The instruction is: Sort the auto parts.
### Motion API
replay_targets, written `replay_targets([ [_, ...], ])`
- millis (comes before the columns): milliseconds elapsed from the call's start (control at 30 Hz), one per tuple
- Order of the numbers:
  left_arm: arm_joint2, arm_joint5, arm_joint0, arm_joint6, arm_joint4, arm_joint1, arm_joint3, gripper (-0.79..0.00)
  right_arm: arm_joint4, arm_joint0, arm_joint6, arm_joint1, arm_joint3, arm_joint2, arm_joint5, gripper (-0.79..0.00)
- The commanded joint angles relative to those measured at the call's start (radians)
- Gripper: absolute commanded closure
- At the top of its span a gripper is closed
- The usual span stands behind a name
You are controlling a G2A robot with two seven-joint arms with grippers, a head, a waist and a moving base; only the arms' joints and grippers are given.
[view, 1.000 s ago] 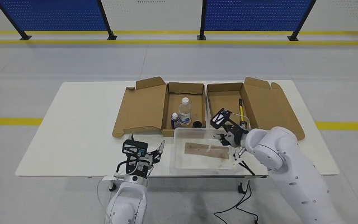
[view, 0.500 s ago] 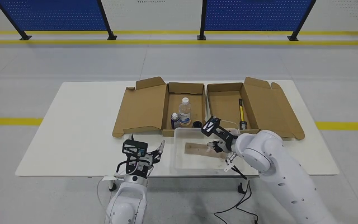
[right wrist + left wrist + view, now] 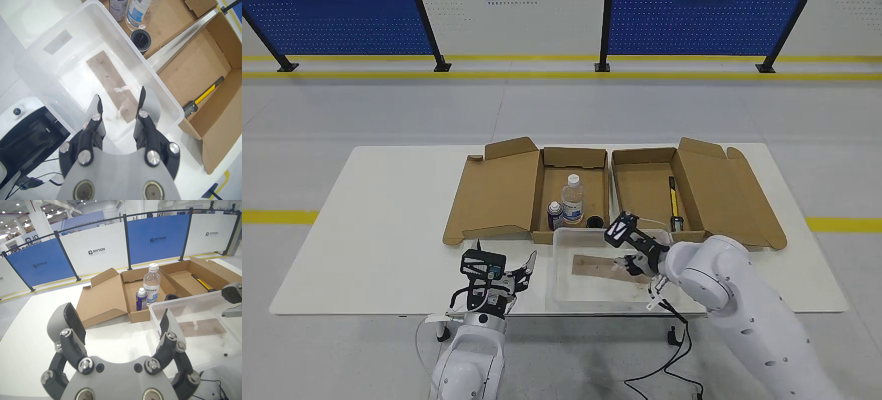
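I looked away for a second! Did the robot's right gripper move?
Yes. The right gripper lowered a little over the clear bin.

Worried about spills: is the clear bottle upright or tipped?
Upright. The clear bottle stands on its base, cap uppermost, in a cardboard box.

The left arm [image 3: 474, 350] comes up from the lower edge of the top view, left of centre. Its left tool [image 3: 504, 260] points toward the frame's top, and the two ribbed fingers [image 3: 72, 317] are spread wide apart. The right arm [image 3: 752, 310] runs in from the lower right corner and bends so that its wrist sits just right of centre. The right tool [image 3: 120, 92] tips downward, its fingertips [image 3: 140, 98] parted by a moderate gap.
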Motion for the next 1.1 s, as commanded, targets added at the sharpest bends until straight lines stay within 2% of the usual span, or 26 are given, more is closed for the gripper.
replay_targets([
  [0,0.0,0.0,0.0,0.0,0.0,0.0,0.0,-0.785,0.004,0.006,0.006,0.0,0.006,-0.002,-0.006,-0.388],
  [200,0.0,0.0,0.0,0.0,0.0,0.0,0.0,-0.785,0.053,0.03,-0.015,-0.002,0.017,0.011,-0.008,-0.372],
  [367,0.0,0.0,0.0,0.0,0.0,0.0,0.0,-0.785,0.119,0.02,-0.111,-0.002,0.03,0.056,0.023,-0.379],
  [567,0.0,0.0,0.0,0.0,0.0,0.0,0.0,-0.785,0.193,-0.06,-0.363,0.001,0.024,0.163,0.111,-0.388],
  [633,0.0,0.0,0.0,0.0,0.0,0.0,0.0,-0.785,0.233,-0.109,-0.467,0.001,0.012,0.207,0.152,-0.36],
  [667,0.0,0.0,0.0,0.0,0.0,0.0,0.0,-0.785,0.253,-0.133,-0.521,0.001,0.011,0.231,0.171,-0.32],
  [733,0.0,0.0,0.0,0.0,0.0,0.0,0.0,-0.785,0.304,-0.18,-0.616,0.0,0.007,0.269,0.19,-0.36],
  [767,0.0,0.0,0.0,0.0,0.0,0.0,0.0,-0.785,0.332,-0.204,-0.661,-0.001,0.008,0.285,0.193,-0.422],
  [900,0.0,0.0,0.0,0.0,0.0,0.0,0.0,-0.785,0.423,-0.276,-0.806,-0.003,0.018,0.346,0.187,-0.471],
  [933,0.0,0.0,0.0,0.0,0.0,0.0,0.0,-0.785,0.437,-0.288,-0.824,-0.004,0.021,0.358,0.184,-0.57],
  [1033,0.0,0.0,0.0,0.0,0.0,0.0,0.0,-0.785,0.441,-0.313,-0.837,-0.002,0.012,0.386,0.184,-0.785],
  [1067,0.0,0.0,0.0,0.0,0.0,0.0,0.0,-0.785,0.448,-0.316,-0.834,-0.001,0.009,0.395,0.178,-0.785],
])
